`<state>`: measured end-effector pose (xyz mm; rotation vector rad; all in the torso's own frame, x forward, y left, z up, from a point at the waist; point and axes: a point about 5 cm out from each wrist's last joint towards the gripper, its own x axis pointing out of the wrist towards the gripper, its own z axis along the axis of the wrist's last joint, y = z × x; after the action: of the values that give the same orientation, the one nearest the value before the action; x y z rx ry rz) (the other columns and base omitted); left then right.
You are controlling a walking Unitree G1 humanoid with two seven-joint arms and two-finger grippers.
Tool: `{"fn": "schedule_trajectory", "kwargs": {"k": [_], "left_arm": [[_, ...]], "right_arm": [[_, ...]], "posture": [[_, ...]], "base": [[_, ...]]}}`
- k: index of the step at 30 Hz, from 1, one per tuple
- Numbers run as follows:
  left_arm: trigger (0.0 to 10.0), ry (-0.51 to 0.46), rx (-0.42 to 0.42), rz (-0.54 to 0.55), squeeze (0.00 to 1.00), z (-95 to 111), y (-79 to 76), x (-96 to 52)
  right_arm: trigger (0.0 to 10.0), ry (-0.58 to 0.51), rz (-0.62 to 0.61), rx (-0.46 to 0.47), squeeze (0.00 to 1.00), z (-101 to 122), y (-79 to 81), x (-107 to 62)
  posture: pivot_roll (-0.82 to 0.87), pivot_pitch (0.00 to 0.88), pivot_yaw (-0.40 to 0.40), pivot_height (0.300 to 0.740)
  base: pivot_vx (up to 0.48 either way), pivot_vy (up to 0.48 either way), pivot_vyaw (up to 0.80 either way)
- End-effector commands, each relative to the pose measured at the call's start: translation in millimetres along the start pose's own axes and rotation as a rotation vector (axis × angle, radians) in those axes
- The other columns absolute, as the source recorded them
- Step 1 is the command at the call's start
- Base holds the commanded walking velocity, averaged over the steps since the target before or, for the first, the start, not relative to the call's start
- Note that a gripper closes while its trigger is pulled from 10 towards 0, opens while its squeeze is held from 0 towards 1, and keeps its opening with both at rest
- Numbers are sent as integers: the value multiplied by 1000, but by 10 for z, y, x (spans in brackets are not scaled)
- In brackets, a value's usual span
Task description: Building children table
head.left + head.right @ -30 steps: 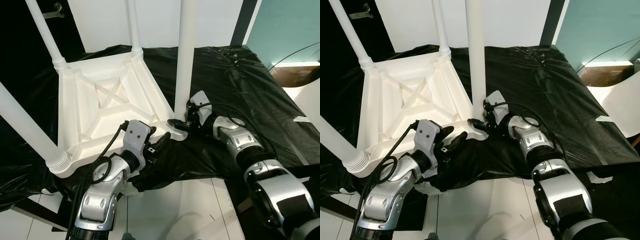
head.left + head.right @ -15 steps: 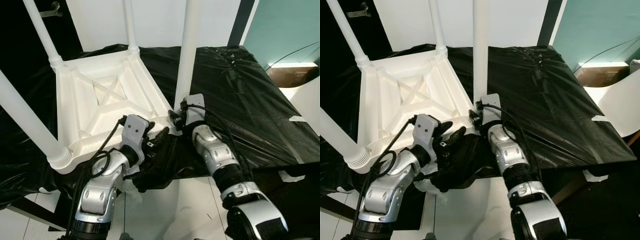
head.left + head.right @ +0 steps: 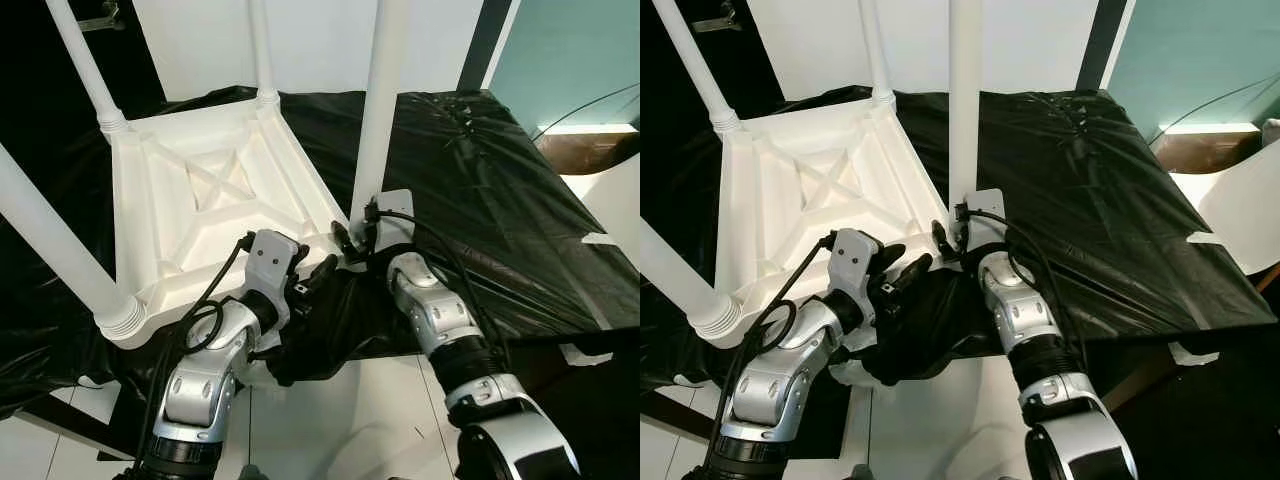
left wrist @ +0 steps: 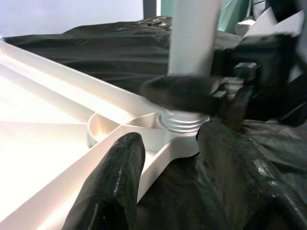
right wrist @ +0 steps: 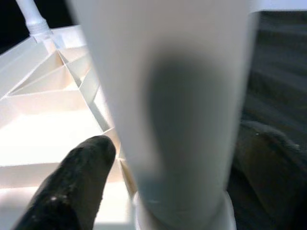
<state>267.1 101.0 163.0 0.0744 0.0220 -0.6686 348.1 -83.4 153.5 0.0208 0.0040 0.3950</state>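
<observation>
The white plastic tabletop [image 3: 200, 215] lies upside down on a desk [image 3: 520, 190] draped in crinkled black sheet, ribbed underside up, so the legs can go into its corner sockets. Left end effector [image 3: 318, 277] rests at the near edge, fingers parted either side of the rim, apparently steadying it. Just right of it, the right end effector [image 3: 352, 240] has its fingers open around the smooth round leg [image 3: 378, 110] at its threaded base, probably to screw it home; the seating is partly hidden.
</observation>
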Motion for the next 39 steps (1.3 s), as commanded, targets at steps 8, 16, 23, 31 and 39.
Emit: {"fn": "schedule_trajectory", "kwargs": {"k": [8,16,23,31,39], "left_arm": [[10000,-4,4,8,0,11,-22,-21],[10000,-4,3,7,0,30,-14,-21],[10000,19,18,19,0,37,28,-28],[10000,-2,-2,18,0,34,-8,-108],[10000,11,3,25,0,16,1,-120]], "right_arm": [[10000,21,255,-65,0,-24,-223,-101],[10000,80,496,-206,0,60,-263,55],[10000,130,590,-285,0,96,-215,152],[0,176,635,-278,0,15,-210,136],[0,185,539,-208,0,-90,-182,144]], "posture": [[59,5,-34,740],[79,53,-48,740],[93,71,-53,740],[108,46,-79,740],[103,66,-69,740]], "base": [[0,0,0],[0,0,0],[0,0,0],[0,0,0],[0,0,0]]}}
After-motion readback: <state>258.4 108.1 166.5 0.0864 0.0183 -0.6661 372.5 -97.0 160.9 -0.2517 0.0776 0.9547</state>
